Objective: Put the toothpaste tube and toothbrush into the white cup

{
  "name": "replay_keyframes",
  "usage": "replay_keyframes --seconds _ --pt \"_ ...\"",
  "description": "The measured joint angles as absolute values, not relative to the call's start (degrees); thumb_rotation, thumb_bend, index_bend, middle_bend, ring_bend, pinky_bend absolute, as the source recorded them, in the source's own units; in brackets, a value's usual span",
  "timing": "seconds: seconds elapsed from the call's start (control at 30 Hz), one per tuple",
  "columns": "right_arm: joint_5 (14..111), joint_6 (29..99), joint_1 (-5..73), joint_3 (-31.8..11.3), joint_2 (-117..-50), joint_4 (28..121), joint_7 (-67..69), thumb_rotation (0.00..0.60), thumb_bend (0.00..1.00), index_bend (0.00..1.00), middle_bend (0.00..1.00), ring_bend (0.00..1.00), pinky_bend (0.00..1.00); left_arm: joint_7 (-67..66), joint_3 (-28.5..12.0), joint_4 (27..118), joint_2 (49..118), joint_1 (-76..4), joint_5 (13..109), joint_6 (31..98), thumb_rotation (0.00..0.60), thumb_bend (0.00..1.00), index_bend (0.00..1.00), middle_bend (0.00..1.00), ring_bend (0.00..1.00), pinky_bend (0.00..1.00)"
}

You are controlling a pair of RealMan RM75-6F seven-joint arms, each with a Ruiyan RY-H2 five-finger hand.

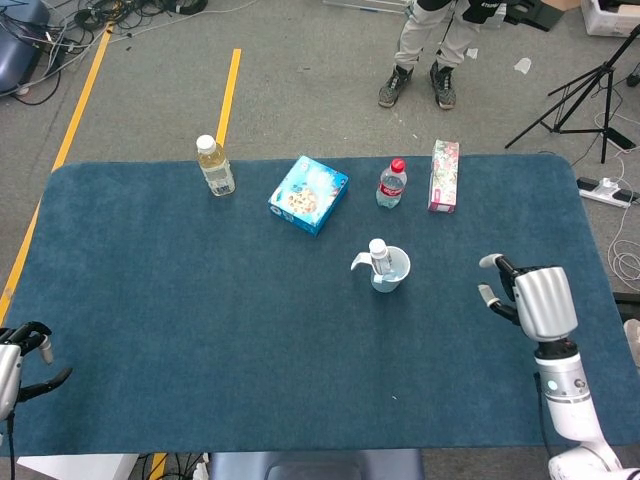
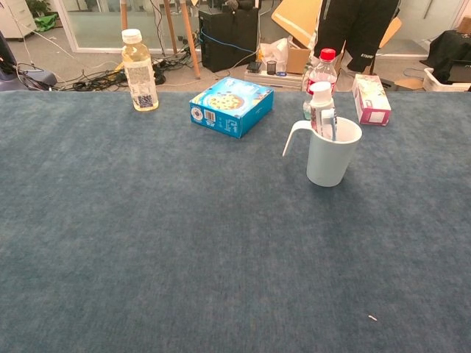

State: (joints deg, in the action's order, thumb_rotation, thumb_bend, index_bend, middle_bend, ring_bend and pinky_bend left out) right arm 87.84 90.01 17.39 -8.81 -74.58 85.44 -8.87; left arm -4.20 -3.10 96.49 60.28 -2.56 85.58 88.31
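Observation:
The white cup (image 2: 327, 162) stands upright right of the table's middle, its handle to the left. Inside it the toothpaste tube (image 2: 320, 103) stands cap up, and the toothbrush (image 2: 329, 125) leans beside the tube, barely above the rim. From the head view the cup (image 1: 386, 284) and the tube's cap (image 1: 378, 248) show; the brush is too small to make out. My right hand (image 1: 530, 298) hovers well to the right of the cup, fingers apart, holding nothing. My left hand (image 1: 18, 358) hangs at the front left corner, also holding nothing. Neither hand shows in the chest view.
Along the far edge stand a yellowish bottle (image 1: 214, 166), a blue box (image 1: 308, 194), a red-capped bottle (image 1: 391, 184) and a pink box (image 1: 444, 176). A person's legs (image 1: 420, 50) are behind the table, a tripod (image 1: 590, 90) at the far right.

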Motion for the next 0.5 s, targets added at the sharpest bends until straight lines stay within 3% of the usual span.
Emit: replay_keyframes --seconds 0.17,0.27,0.5 --pt "82.61 89.60 13.68 -7.17 -70.61 93.11 -25.53 0.600 0.21 0.47 0.48 0.56 0.67 -2.88 -3.54 95.86 60.46 -2.84 86.03 88.74 0.600 0.00 0.44 0.38 0.42 0.35" --pt "77.42 89.85 11.09 -6.39 -69.08 97.25 -33.97 0.600 0.21 0.47 0.40 0.45 0.55 -1.82 -3.84 95.61 60.46 -2.95 86.27 89.10 0.600 0.00 0.40 0.37 0.41 0.35" --pt "72.03 93.27 5.55 -5.19 -68.61 100.92 -37.08 0.600 0.21 0.47 0.37 0.43 0.52 -0.91 -3.96 95.34 60.12 -3.30 86.10 88.49 0.600 0.00 0.40 0.36 0.41 0.35"
